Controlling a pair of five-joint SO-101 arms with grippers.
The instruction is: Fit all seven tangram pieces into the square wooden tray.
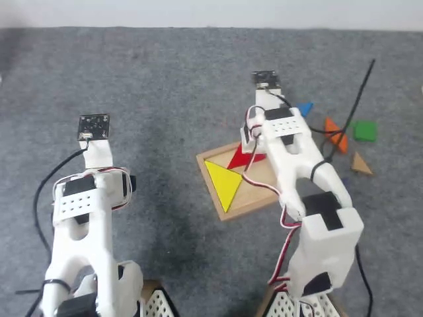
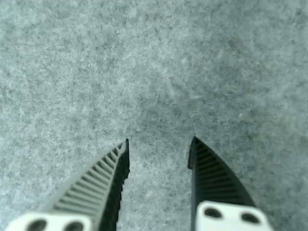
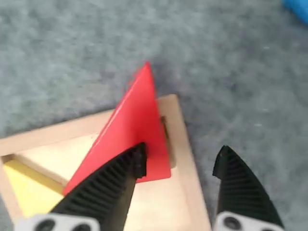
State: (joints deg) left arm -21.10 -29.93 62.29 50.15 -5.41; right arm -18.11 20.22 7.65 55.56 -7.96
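One yellow triangle is seated in the wooden tray; the red triangle is propped across its rim. Five loose pieces are left on the carpet, and the left gripper and right gripper are held wide, empty.

seven tangram pieces, one tray, two arms.

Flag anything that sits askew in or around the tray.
The red triangle is not seated: it leans across a corner of the wooden tray, its tip jutting past the rim over the carpet. The yellow triangle lies flat inside.
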